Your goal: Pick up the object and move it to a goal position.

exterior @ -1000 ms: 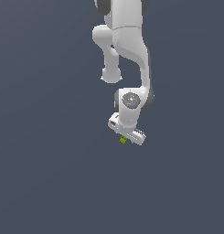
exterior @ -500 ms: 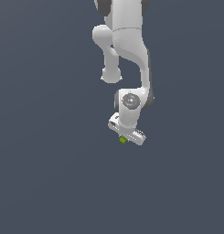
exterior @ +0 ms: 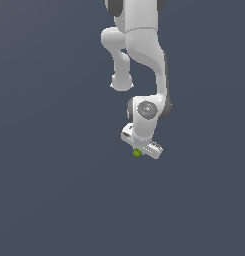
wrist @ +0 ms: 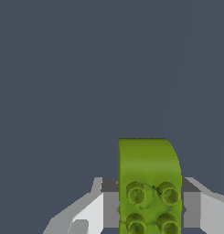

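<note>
The object is a tiny lime-green block (exterior: 137, 153) with studs on its face. In the exterior view it peeks out just under the white gripper (exterior: 140, 150) of the arm. In the wrist view the green block (wrist: 149, 187) fills the space between the two fingers, with one grey-white finger (wrist: 88, 212) on one side and the other finger (wrist: 209, 210) on the other side. The gripper is shut on the block. The fingertips themselves are hidden by the hand in the exterior view.
The white arm (exterior: 144, 60) reaches down from the top of the exterior view. The ground around it is a plain dark blue-grey surface (exterior: 54, 175). No goal marker shows.
The arm, the gripper and the green block have moved slightly to the right together since one second ago.
</note>
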